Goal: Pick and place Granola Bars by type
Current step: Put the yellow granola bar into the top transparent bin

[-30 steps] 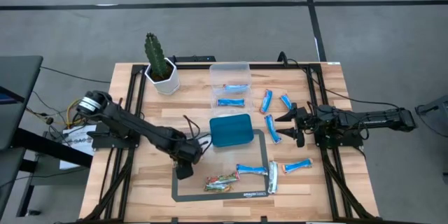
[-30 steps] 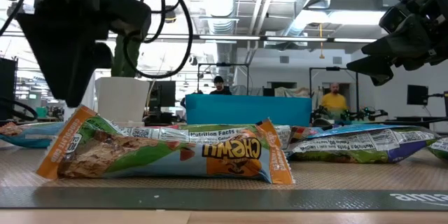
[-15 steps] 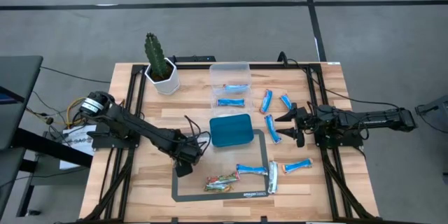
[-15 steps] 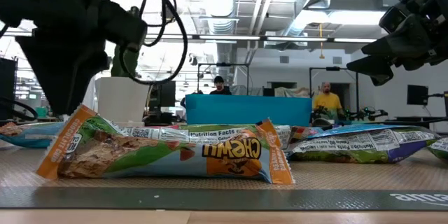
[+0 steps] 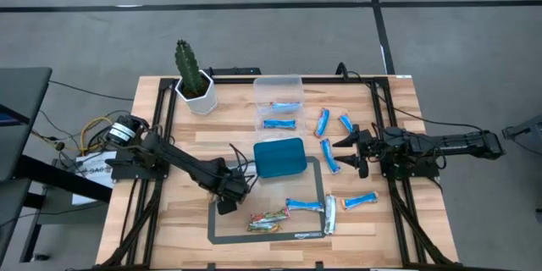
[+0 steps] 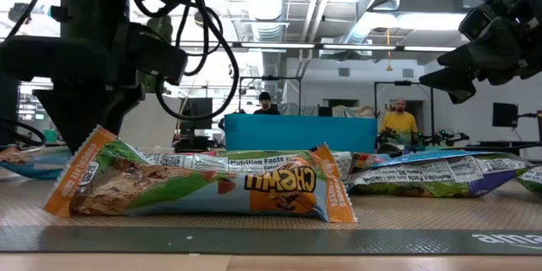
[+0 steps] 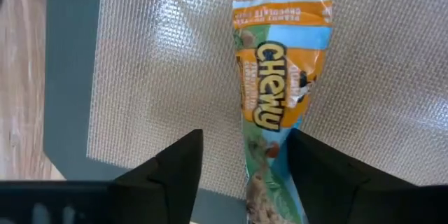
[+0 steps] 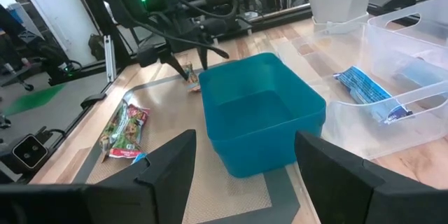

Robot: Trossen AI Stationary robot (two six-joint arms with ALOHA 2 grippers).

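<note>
A multicoloured Chewy granola bar (image 7: 281, 91) lies flat on the mesh mat (image 7: 161, 77), near the table's front; the low view shows it in front (image 6: 203, 188). My left gripper (image 7: 245, 176) points straight down over the end of another Chewy bar, near the mat's left edge, open, one finger on each side of the end. Blue-and-white bars (image 5: 303, 206) lie scattered to the right, and two more lie in a clear tub (image 5: 279, 102). My right gripper (image 5: 349, 147) waits open above the table's right side. My left gripper comes at that other Chewy bar's end (image 7: 269, 189) from above, its open fingers (image 7: 318, 182) standing across the bar. The bar lies flat on the mat. Whether a finger touches the wrapper, I cannot tell.
A teal tray (image 5: 279, 157) stands at mid-table, just beyond the mat. A potted cactus (image 5: 193, 80) stands at the far left. A third multicoloured bar (image 6: 432, 174) lies behind the first. Bare wood lies left of the mat (image 5: 182, 212).
My left gripper has come down toward the end of the Chewy bar near the mat's left edge, still pointing down and open. The bar has not moved.
</note>
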